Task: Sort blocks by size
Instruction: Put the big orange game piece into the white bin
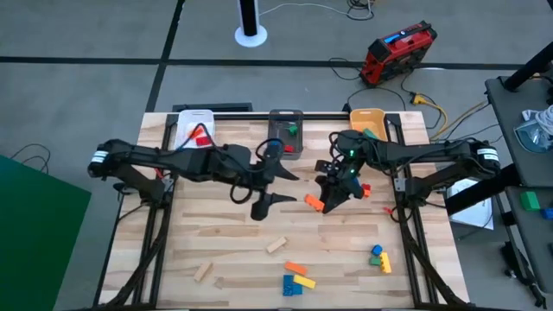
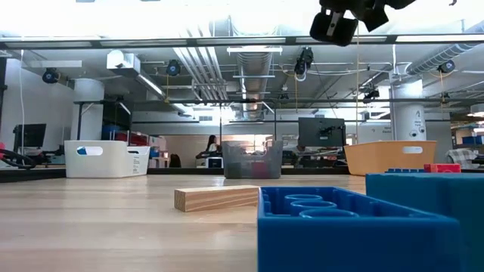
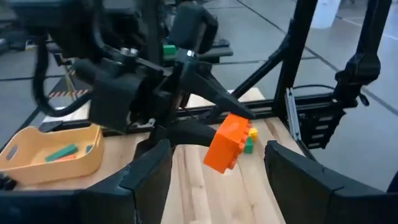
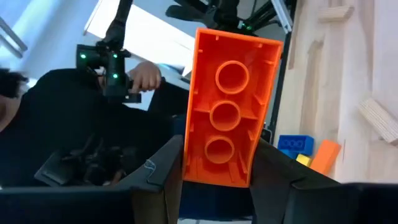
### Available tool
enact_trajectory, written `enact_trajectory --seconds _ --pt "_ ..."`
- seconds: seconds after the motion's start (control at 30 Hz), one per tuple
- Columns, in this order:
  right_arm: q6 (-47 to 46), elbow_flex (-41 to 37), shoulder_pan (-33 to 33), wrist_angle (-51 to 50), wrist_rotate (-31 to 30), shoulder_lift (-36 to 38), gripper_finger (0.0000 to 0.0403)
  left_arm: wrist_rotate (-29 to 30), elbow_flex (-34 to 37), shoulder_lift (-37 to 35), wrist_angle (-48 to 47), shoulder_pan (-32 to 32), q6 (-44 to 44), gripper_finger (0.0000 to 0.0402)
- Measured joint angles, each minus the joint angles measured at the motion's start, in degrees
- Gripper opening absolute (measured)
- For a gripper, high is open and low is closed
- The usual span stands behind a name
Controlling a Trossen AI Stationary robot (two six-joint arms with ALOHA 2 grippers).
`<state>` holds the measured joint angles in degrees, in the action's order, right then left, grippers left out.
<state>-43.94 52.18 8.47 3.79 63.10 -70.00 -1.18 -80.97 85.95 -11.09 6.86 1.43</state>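
A bright orange plastic brick (image 4: pixel 228 106) with 3 round hollows on its underside is clamped in the black right gripper (image 4: pixel 214 171). The black left gripper (image 3: pixel 214 171) is seen with fingers spread. Pale striped wood forms the tabletop (image 1: pixel 225 242). Plain wooden blocks (image 1: pixel 276 245), an orange bar (image 1: pixel 295 269), blue and yellow bricks (image 1: pixel 294 282) and a green, blue and yellow cluster (image 1: pixel 378 257) are scattered on it. A white bin (image 1: pixel 192 126), a grey bin (image 1: pixel 286 131) and an orange bin (image 1: pixel 366 120) are lined along the far edge.
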Motion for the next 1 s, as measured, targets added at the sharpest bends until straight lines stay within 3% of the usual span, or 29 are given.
enact_trajectory --seconds 0.47,0.63,0.83,1.0 --pt "-4.0 0.0 -0.1 5.3 4.0 0.0 0.0131 -4.6 -2.9 9.5 8.0 0.2 4.3 0.0231" --pt "-4.4 0.0 -0.1 5.5 4.9 -0.2 0.0131 -6.9 -7.0 12.3 7.9 0.2 6.0 0.0231" --pt "-4.6 0.0 -0.2 5.9 5.4 -0.2 0.0131 -7.4 -7.3 12.7 7.4 -0.1 6.1 0.0229" --pt "-4.6 0.0 -0.3 6.0 5.9 -0.2 0.0131 -7.4 -7.2 12.7 7.1 -0.1 6.1 0.0188"
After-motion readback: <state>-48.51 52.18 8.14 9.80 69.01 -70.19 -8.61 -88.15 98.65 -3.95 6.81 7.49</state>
